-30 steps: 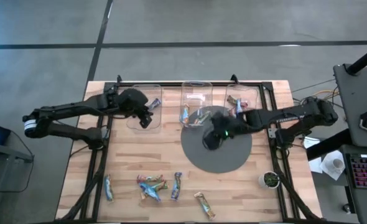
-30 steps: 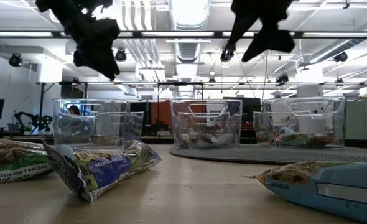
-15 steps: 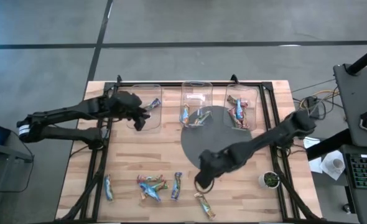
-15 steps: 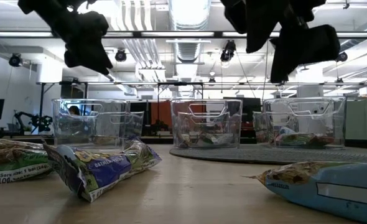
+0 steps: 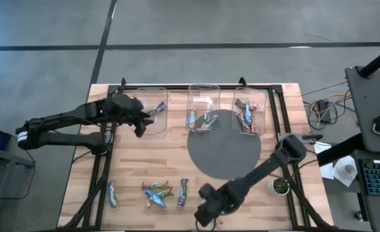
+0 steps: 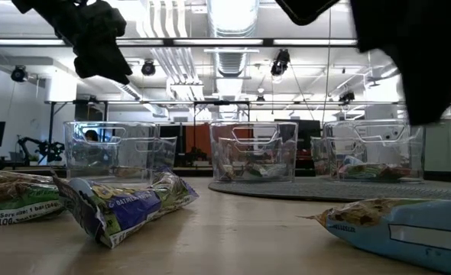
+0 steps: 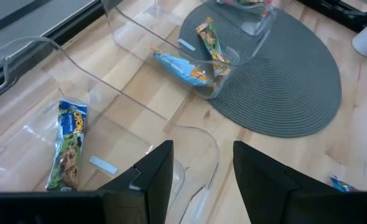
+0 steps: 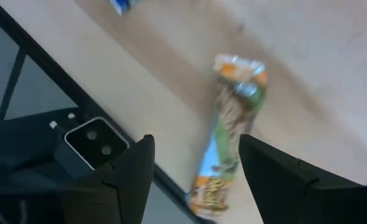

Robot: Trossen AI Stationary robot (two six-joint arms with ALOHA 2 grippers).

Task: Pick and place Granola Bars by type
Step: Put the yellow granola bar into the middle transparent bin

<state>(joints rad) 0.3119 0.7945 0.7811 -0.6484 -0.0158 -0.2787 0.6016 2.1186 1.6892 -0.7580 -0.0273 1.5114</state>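
Swinging down from the mat, the right gripper is now hovering open-fingered over an orange-green granola bar at lower centre, lining up a grasp. Left gripper, open, is waiting above the upper-left bin.

Grey floor around the wooden table; exposed ceiling ducts, strip lights overhead.

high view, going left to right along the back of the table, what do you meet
left gripper → left clear bin with one blue-wrapped bar → middle clear bin with several bars → right clear bin with red-wrapped bars
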